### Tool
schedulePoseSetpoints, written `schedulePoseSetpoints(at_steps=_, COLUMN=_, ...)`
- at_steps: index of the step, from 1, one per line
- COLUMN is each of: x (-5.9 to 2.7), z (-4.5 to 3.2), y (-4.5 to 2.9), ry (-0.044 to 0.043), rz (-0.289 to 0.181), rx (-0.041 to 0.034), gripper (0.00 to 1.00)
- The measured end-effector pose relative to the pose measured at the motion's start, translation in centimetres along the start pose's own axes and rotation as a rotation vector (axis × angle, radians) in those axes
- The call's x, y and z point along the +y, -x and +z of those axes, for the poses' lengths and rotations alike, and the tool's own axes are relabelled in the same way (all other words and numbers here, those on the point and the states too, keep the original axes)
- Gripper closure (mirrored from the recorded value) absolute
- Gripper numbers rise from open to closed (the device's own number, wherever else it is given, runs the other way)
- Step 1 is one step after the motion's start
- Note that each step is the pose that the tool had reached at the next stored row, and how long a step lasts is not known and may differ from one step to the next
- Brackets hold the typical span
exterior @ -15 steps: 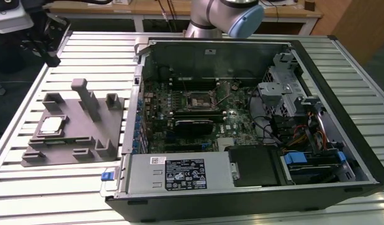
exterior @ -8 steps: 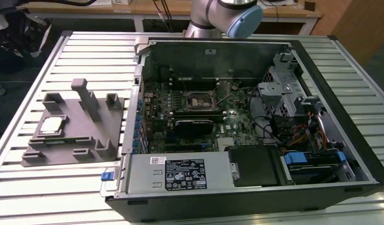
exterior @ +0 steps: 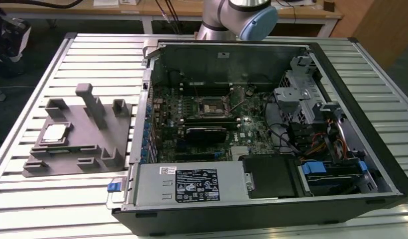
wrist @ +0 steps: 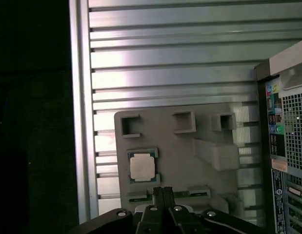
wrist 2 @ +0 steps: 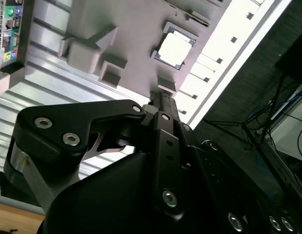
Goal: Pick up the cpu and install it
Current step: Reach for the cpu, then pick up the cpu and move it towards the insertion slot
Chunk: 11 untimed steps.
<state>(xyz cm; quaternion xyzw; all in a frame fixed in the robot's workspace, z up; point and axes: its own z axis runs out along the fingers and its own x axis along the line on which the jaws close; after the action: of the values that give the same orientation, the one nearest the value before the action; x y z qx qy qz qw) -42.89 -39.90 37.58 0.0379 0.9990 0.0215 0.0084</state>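
Black metal gripper (wrist 2: 163, 96) with jointed linkage arms and silver screw heads: foreground, fingers drawn together into one narrow bar, tip seen against the fixture's edge.
Small flat square cpu (wrist 2: 175, 48) with pale silver metal top and thin darker rim: seated flat in a recess of the fixture, near the fingertips yet apart from them.
Grey plastic fixture block (wrist 2: 116, 29) with raised rectangular posts: lying on the table.
Ribbed silver metal table (wrist 2: 48, 102): slatted, brightly lit along one edge.
Corner of a computer case (wrist 2: 7, 34) with coloured ports: beside the fixture.
Dark floor (wrist 2: 248, 73) with thin cables (wrist 2: 238, 123): beyond the table edge.
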Motion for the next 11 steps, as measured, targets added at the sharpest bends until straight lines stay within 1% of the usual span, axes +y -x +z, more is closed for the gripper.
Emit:
schedulePoseSetpoints(at_steps=4, x=-0.14, z=0.11, y=-1.82, ry=0.0000, rz=0.000, rx=0.0000, gripper=0.89)
schedulePoseSetpoints(at_steps=5, x=-0.16, z=0.14, y=-2.06, ry=0.0000, rz=0.002, rx=0.0001, gripper=0.89)
schedulePoseSetpoints(at_steps=6, x=-0.17, z=0.18, y=-2.12, ry=-0.0002, rz=0.012, rx=-0.0005, gripper=0.89)
schedulePoseSetpoints(at_steps=11, x=-0.18, z=0.47, y=-2.12, ry=-0.0016, rz=0.101, rx=-0.0043, gripper=0.89)
